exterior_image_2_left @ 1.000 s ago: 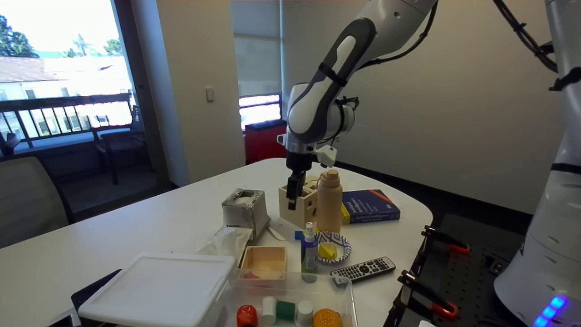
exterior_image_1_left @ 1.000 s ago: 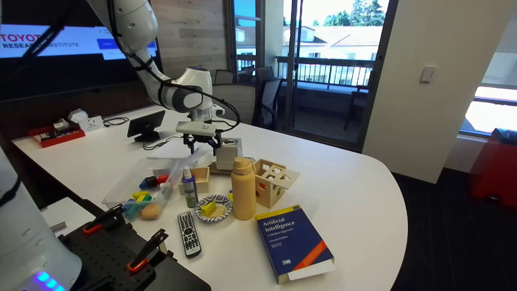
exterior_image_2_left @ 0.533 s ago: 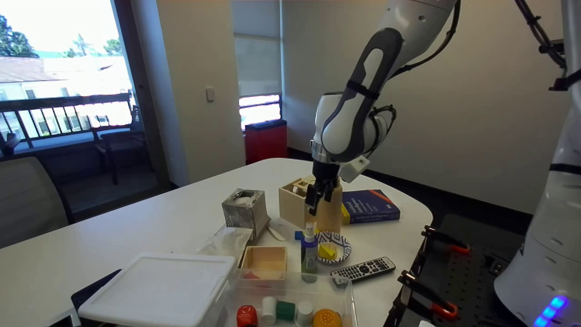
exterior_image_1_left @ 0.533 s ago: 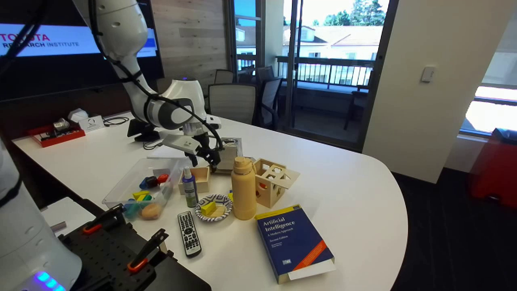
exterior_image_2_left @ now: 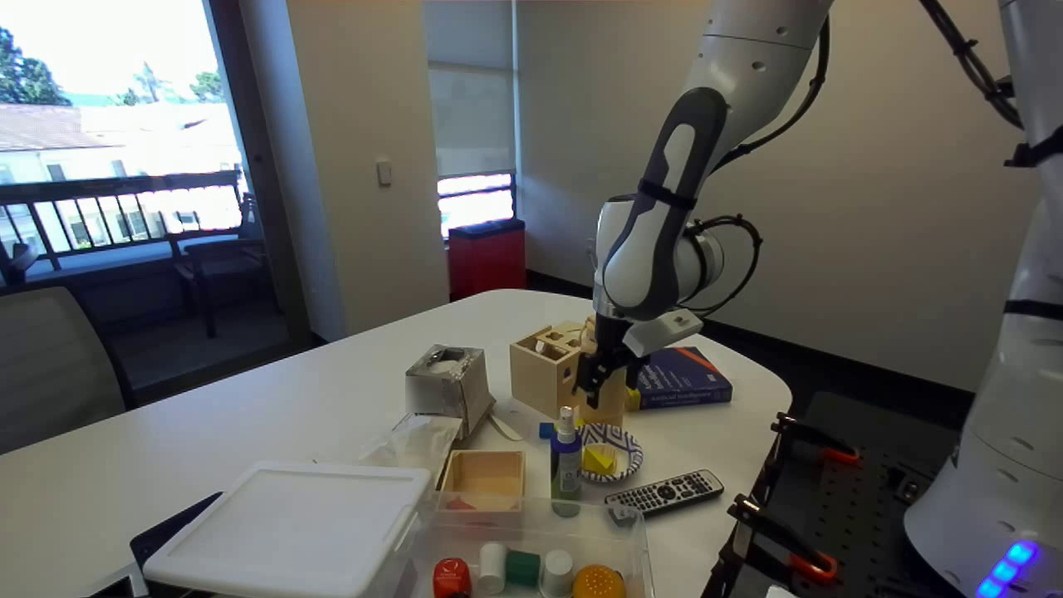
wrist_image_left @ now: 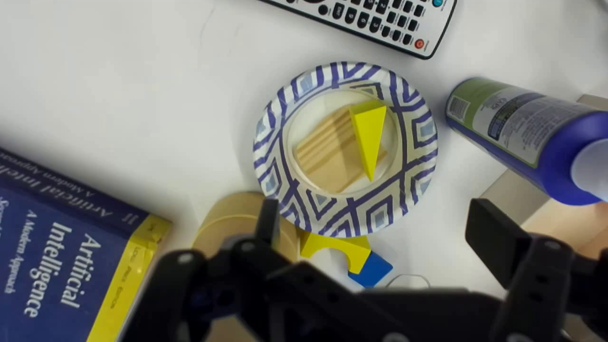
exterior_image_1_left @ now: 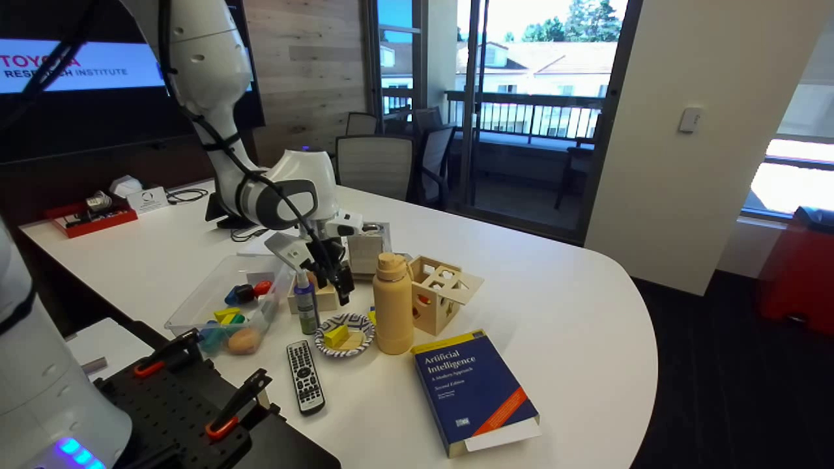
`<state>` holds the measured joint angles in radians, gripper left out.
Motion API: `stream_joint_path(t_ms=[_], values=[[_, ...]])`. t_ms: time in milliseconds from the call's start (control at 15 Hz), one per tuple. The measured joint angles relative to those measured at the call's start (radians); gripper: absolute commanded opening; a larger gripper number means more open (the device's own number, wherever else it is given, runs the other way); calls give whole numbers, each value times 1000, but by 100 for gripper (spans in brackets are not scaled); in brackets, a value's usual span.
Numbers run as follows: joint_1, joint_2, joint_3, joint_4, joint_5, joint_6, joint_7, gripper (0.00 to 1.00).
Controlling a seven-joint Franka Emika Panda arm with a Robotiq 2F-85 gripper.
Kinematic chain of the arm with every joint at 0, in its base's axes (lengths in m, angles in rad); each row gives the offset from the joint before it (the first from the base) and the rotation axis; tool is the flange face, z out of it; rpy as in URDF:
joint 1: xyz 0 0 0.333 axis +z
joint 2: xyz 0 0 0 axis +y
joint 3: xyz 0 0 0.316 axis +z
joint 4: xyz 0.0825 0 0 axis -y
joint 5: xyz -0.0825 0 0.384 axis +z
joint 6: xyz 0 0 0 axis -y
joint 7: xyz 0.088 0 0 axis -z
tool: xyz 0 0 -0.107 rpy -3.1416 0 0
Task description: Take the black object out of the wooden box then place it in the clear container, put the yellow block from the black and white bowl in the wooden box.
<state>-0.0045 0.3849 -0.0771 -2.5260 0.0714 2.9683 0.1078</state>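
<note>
the pincer (wrist_image_left: 374,214) gapes wide, empty; fetching the yellow block (wrist_image_left: 369,130) seems the step: next, lower to the bowl (wrist_image_left: 420,129), wrist view's upper middle.

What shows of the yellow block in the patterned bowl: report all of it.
The yellow block is a smooth, bright wedge, perhaps painted wood. In the wrist view its long triangular face narrows to a point, with a shorter, duller face at its broad end. It lies in the patterned bowl, overlapping the plain wood piece and apparently resting on it; bowl contact is unclear. The open end effector does not touch it.
</note>
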Motion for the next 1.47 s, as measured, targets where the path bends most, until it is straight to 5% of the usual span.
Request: stream_joint_path(t_ms=[733, 1467], values=[[-25, 277, 41, 211, 39, 1, 18, 100], [-54, 407, 61, 297, 43, -3, 18, 100]])
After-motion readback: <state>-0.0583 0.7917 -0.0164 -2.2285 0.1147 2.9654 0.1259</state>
